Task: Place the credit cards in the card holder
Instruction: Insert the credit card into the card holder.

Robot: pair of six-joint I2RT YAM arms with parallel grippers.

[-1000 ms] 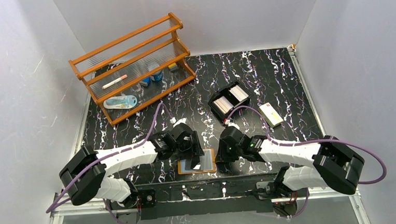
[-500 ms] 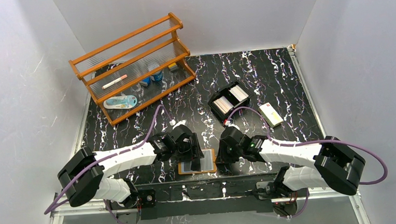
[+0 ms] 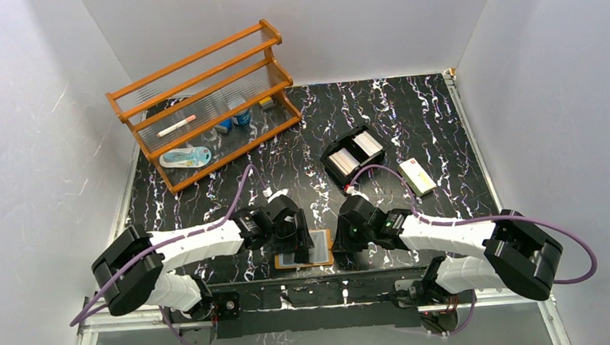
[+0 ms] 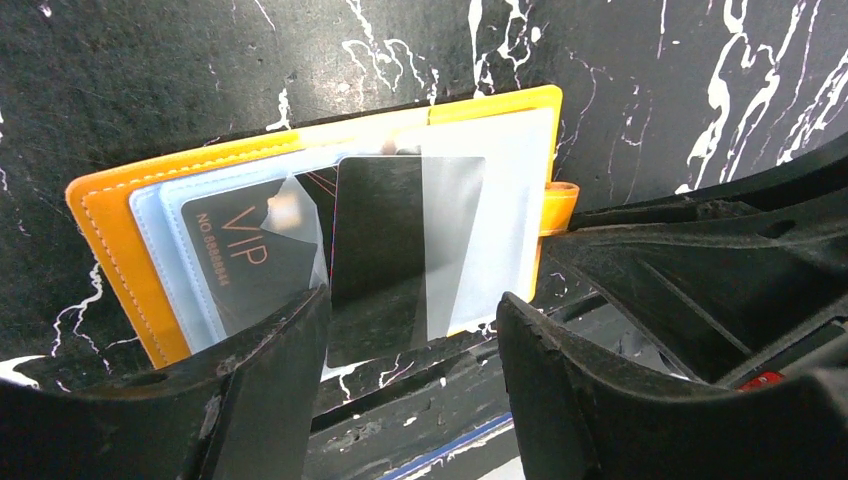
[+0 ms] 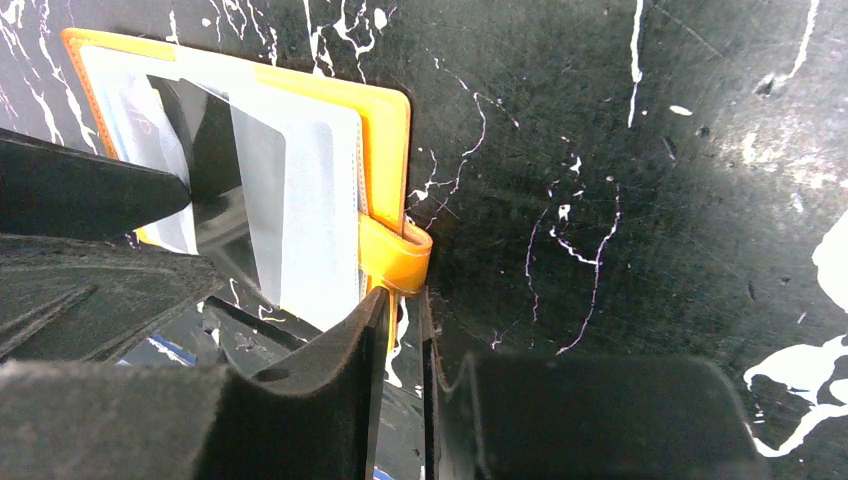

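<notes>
At the near table edge, between the two arms, the holder (image 4: 110,230) lies open and flat: orange leather with a stitched border, rounded corners, and clear, glossy plastic sleeves inside. Its near edge runs just beside the metal table rail, with little room on that side. The left gripper (image 4: 412,300) stands over it with the fingers (image 4: 270,400) spread wide, on either side of a dark, glossy card (image 4: 400,250). The card's far end lies under the sleeve film, and its near end projects past the holder's near edge. To the left of it, a second dark card (image 4: 245,260), printed VIP, sits inside a sleeve. The right gripper (image 5: 405,300) is at the holder's right edge. Its fingers are narrow and clamp the holder by the tab (image 5: 398,262), a short curved orange strap. The two grippers are close together, and only the holder's right margin lies between them. The table (image 3: 410,110) is black with white marbling and is open to the right of the holder and beyond it. Farther back, right of centre, a black two-compartment tray (image 3: 325,154) holds pale cards (image 3: 344,163) standing on edge. A cream oblong box (image 3: 417,175) lies just to its right, apart from it. At the far left stands a tiered wooden rack (image 3: 206,106) with ribbed clear shelves that carry small items. Plain white walls enclose the left, far and right sides.
</notes>
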